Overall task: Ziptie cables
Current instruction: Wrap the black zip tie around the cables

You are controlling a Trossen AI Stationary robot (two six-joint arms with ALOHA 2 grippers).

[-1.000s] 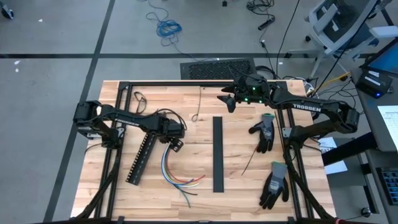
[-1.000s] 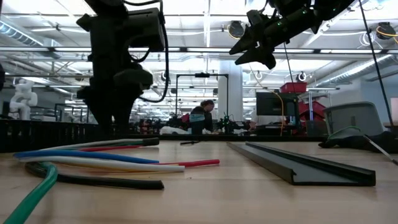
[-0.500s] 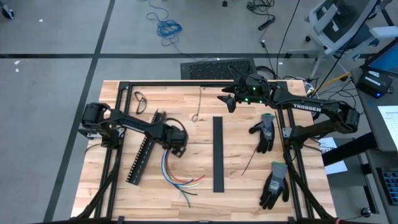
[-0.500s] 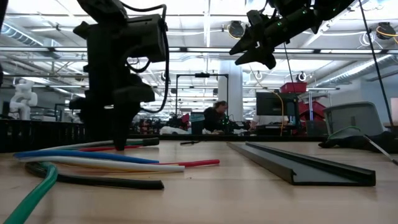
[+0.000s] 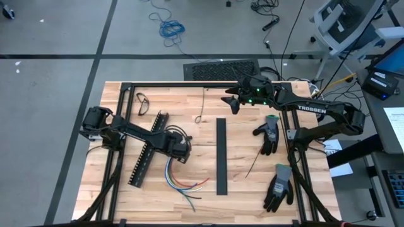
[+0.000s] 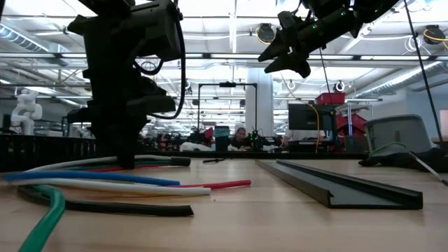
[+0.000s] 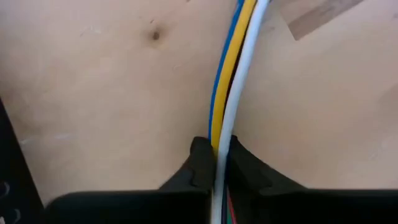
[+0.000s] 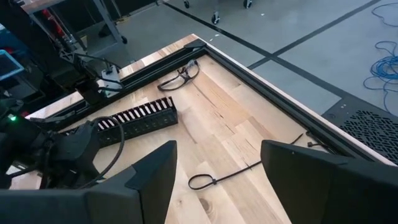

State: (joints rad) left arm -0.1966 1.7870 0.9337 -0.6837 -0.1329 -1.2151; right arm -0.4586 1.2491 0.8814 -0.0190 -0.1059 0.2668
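**Friend:** Where are the cables (image 5: 178, 178) right now?

**Me:** They lie flat on the wooden table (image 5: 240, 183), on my left side, near the front edge. From above I see them run down from the left claw (image 5: 178, 153) and then fan out toward the middle of the table. The far ends are loose and spread apart.

**Friend:** And your left claw, what is it doing?

**Me:** It is down at the table, right on the top end of the cables. In its own camera the two dark fingers (image 7: 200, 163) are pressed in on the wires. The yellow, blue and white ones run straight up between them. So the claw is pinching the cables, with the cables right in the middle of it.

**Friend:** What does it look like from the table-top camera?

**Me:** The left arm stands like a big dark post, and the cables (image 6: 112, 182) stretch out from its foot toward me. I see blue, white, red, green and a black one.

**Friend:** And the other claw?

**Me:** The right claw (image 5: 231, 103) hangs up high over the back of the table, well apart from the cables. Its fingers (image 8: 146, 180) are spread wide and hold nothing. A long black tray (image 5: 221, 156) lies between the cables and two gloves (image 5: 273, 157).
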